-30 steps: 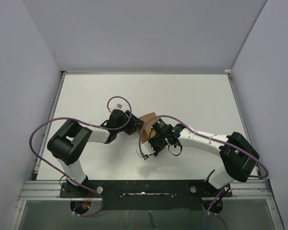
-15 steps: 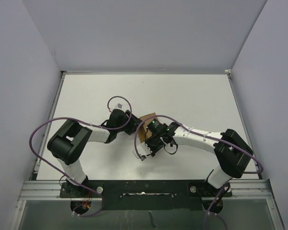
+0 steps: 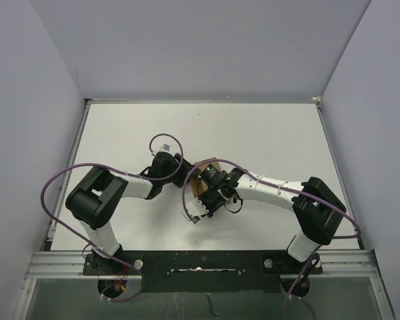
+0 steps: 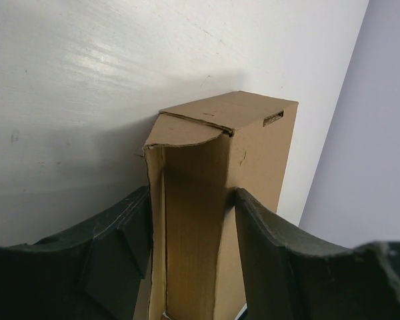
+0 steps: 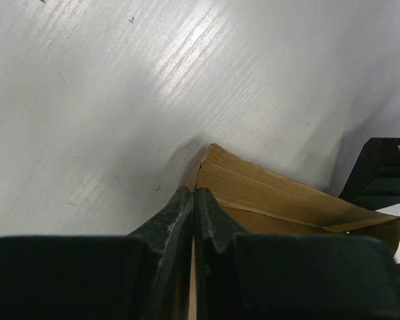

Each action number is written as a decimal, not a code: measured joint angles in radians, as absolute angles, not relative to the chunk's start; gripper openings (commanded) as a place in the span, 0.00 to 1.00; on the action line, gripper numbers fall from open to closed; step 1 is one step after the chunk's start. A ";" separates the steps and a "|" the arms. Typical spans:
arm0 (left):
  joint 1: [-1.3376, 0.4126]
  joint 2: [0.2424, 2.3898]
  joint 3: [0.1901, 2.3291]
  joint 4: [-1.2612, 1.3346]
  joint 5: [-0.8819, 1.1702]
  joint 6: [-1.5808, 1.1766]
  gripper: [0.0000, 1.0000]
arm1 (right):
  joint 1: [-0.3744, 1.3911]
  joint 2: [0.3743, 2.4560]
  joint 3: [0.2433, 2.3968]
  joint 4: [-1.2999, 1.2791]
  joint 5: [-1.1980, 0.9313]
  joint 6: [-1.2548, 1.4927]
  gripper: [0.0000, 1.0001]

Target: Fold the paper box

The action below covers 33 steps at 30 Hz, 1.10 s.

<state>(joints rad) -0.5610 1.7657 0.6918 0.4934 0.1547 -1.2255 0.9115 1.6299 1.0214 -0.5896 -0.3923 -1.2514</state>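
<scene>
The paper box is plain brown cardboard, partly folded, standing on the white table between the two arms. In the top view a good part of it shows around the right wrist. My left gripper holds it from the left, one finger pressed on each side wall; it also shows in the top view. My right gripper is shut on a thin upright wall edge at a corner of the box. In the top view it sits right over the box.
The white table is enclosed by grey walls on three sides. Purple cables loop over both arms near the box. The left gripper's black body shows just past the box in the right wrist view.
The right arm has swung left and its wrist has moved further over the box, covering more of it. The left arm has stayed put on the box.
</scene>
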 measured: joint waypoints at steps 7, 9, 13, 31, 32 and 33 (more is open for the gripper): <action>-0.561 1.766 0.692 0.494 0.154 -1.226 0.45 | 0.912 1.633 1.042 -0.616 -0.393 -1.251 0.03; -0.561 1.766 0.692 0.495 0.154 -1.226 0.45 | 0.912 1.635 1.050 -0.622 -0.398 -1.251 0.03; -0.561 1.766 0.692 0.497 0.154 -1.225 0.45 | 0.913 1.660 1.080 -0.638 -0.405 -1.248 0.03; -0.559 1.752 0.692 0.463 0.165 -1.215 0.56 | 0.821 1.542 1.070 -0.665 -0.593 -1.246 0.49; -0.557 1.747 0.692 0.454 0.165 -1.214 0.57 | 0.788 1.512 1.066 -0.672 -0.630 -1.245 0.49; -0.556 1.742 0.692 0.442 0.165 -1.210 0.59 | 0.750 1.481 1.062 -0.676 -0.669 -1.239 0.50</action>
